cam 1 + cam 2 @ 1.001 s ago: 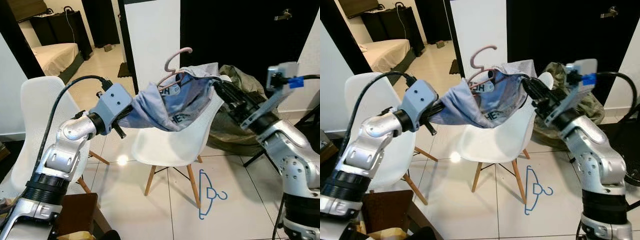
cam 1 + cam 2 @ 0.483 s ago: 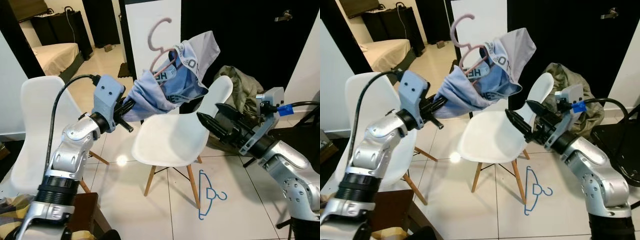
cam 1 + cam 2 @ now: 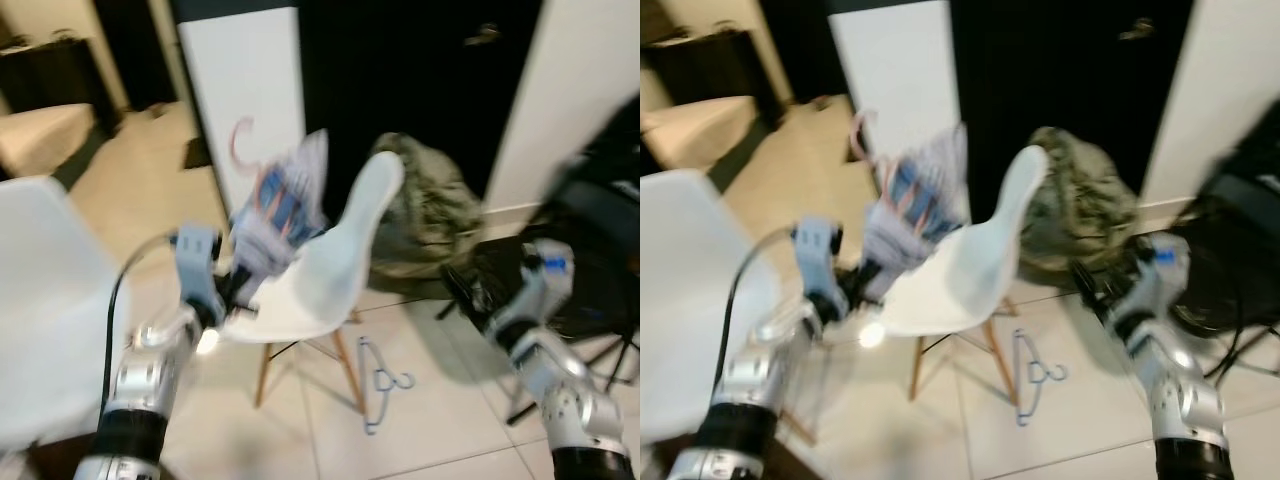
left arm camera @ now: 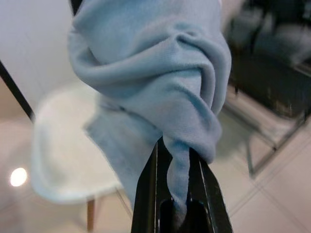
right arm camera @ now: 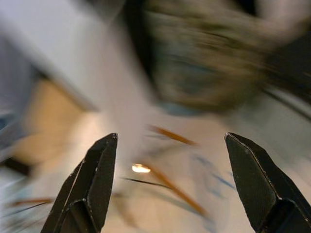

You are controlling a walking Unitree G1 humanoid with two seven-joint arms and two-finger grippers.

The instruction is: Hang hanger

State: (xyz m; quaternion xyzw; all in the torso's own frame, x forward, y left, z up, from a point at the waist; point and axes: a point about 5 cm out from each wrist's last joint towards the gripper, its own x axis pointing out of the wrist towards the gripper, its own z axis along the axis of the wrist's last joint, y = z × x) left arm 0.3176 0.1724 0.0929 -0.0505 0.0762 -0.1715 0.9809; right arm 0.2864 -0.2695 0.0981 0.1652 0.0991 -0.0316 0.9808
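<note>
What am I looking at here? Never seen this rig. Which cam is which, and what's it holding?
It is a humanoid robot with two silver arms, each ending in two long black fingers. The two wide, blurred pictures come from the stereo camera on its head; the two close-ups come from cameras on each wrist, looking along the fingers.

The left gripper is shut on a light blue garment, which hangs on a pink hanger above a white chair. The right gripper is open and holds nothing.

On the tiled floor lies a blue hanger. Behind the chair sits an olive bundle of cloth.
</note>
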